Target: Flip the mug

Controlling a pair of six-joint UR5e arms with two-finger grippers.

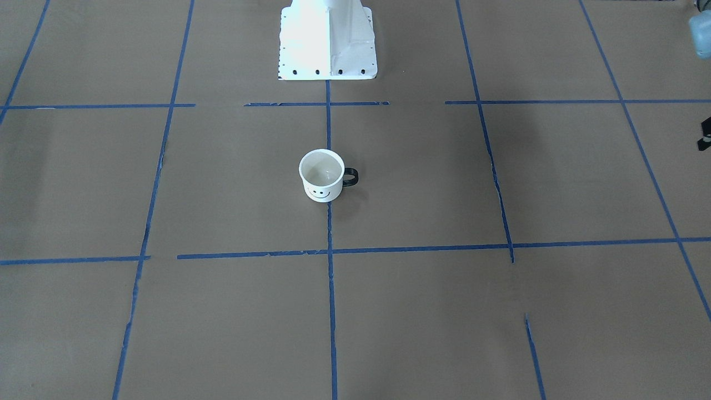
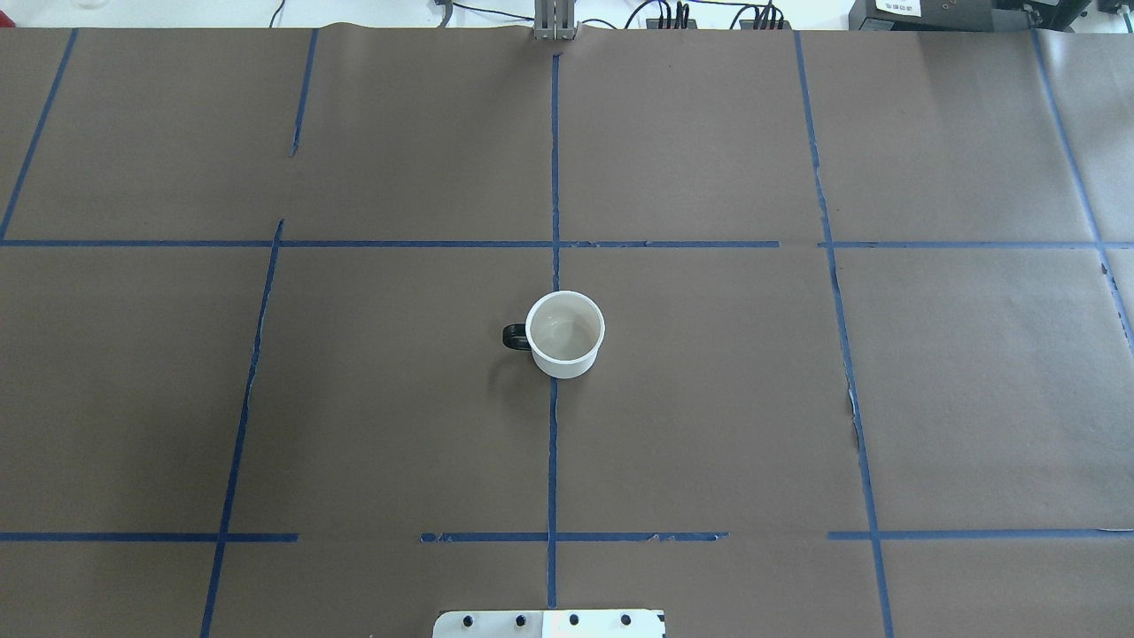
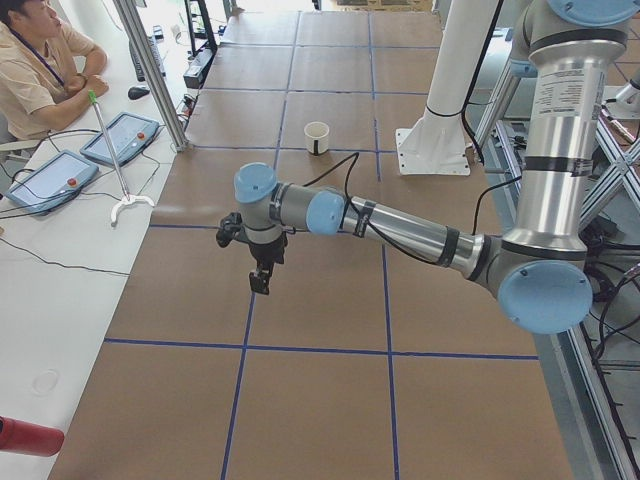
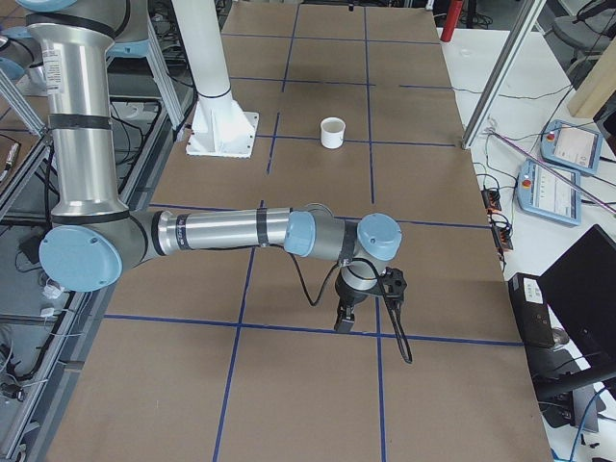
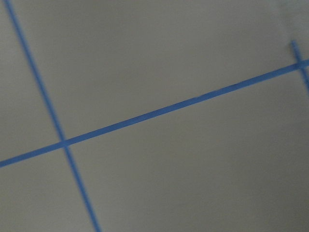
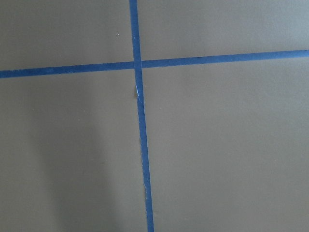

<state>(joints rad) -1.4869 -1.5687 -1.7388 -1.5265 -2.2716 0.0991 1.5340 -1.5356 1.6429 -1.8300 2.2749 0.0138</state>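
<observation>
One white smiley mug stood upright on one blue-taped table, one black handle, left gripper and right gripper well apart from it, fingers' opening impossible to tell for either.

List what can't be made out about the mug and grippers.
- Left gripper: finger detail unclear; exterior left only, too small.
- Right gripper: likewise, exterior right only.
- Mug: smiley hidden in overhead, on its far wall.
- Wrist views: mug outside frame; left one blurred.

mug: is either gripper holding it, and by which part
Nothing is held. The mug stands upright on its own, untouched; the left gripper and right gripper hang far from it.
</observation>
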